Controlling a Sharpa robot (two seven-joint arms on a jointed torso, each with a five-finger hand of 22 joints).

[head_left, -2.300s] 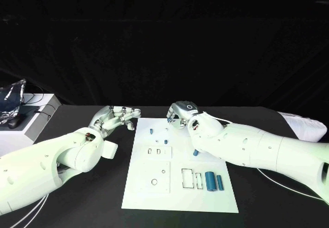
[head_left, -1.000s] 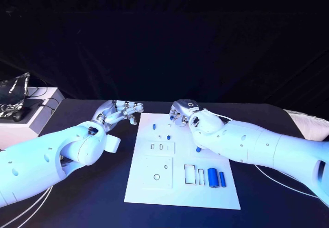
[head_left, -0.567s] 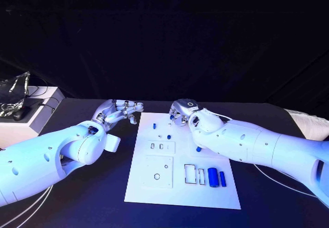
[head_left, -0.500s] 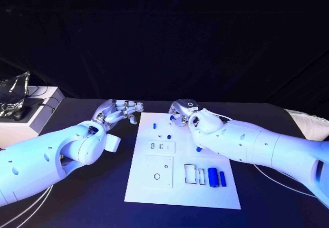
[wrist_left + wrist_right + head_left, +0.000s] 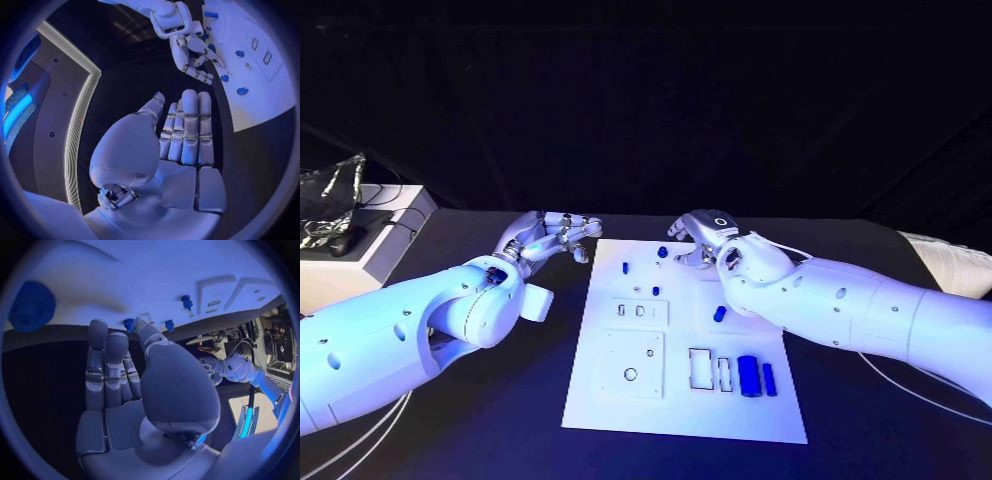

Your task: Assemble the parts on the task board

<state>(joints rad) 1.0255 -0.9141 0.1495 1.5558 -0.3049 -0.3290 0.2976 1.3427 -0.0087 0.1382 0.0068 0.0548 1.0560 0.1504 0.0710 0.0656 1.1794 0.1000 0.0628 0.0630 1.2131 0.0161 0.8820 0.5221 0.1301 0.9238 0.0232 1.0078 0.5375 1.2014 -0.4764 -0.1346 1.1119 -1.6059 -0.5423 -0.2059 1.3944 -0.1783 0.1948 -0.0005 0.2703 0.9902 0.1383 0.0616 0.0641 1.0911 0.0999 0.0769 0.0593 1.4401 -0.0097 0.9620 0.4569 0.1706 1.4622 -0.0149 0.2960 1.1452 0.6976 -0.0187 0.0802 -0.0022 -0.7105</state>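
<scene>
The white task board [image 5: 682,400] lies lengthwise in the middle of the table. Two blue cylinders [image 5: 747,376] lie side by side near its front right, beside rectangular slots. Small blue parts stand toward the far end [image 5: 625,267], [image 5: 662,251], [image 5: 655,291], and another lies by my right forearm [image 5: 720,313]. My left hand [image 5: 554,236] hovers at the board's far left corner, fingers straight and together, holding nothing [image 5: 187,130]. My right hand [image 5: 705,233] hovers over the far right corner, fingers extended and empty [image 5: 119,370]. A ribbed round blue part [image 5: 31,305] lies on the board close to my right wrist.
A white box [image 5: 365,250] with a crinkled bag and dark items stands on the table's left edge. White cables trail along the table beside both arms. Bare black table lies on either side of the board.
My right hand has drifted a little to the right, uncovering a small blue part at the board's far end. The left hand has stayed put.
</scene>
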